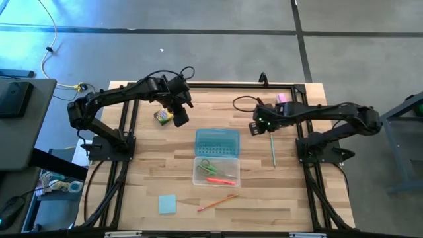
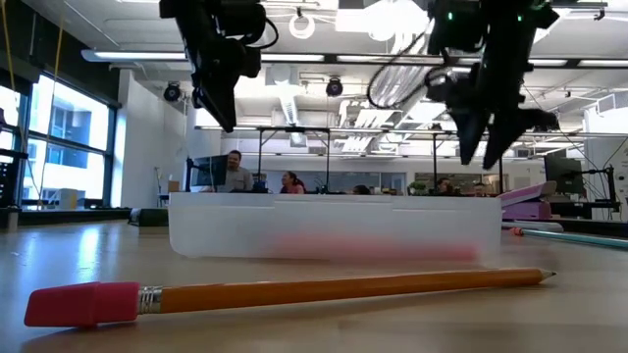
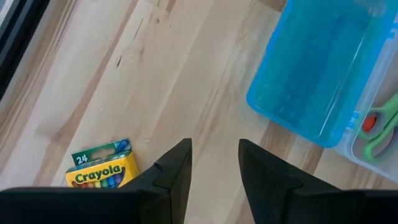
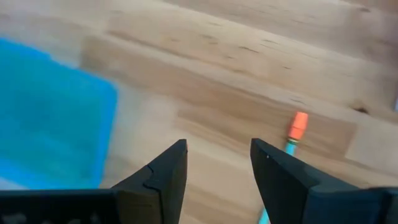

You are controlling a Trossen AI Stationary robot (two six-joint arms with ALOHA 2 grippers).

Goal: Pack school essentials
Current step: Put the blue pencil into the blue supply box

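— Left gripper (image 1: 180, 118)?
— Narrowly parted, empty, raised just beside the crayon box (image 1: 162, 117), which lies on bare tabletop (image 1: 145, 165) left of the case (image 1: 216, 156).
— Right gripper (image 1: 254, 127)?
— Parted, empty, right of the case, near the green pencil (image 1: 273, 151).

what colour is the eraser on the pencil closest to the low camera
Pink-red, on the orange pencil; the eraser shows best in the low view.

Relative to clear case (image 1: 216, 170): scissors (image 1: 208, 166) and orange pen (image 1: 221, 180) lying inside; crayon box (image 1: 162, 117), note pad (image 1: 167, 204), orange pencil (image 1: 217, 202), green pencil (image 1: 273, 151) lying outside.
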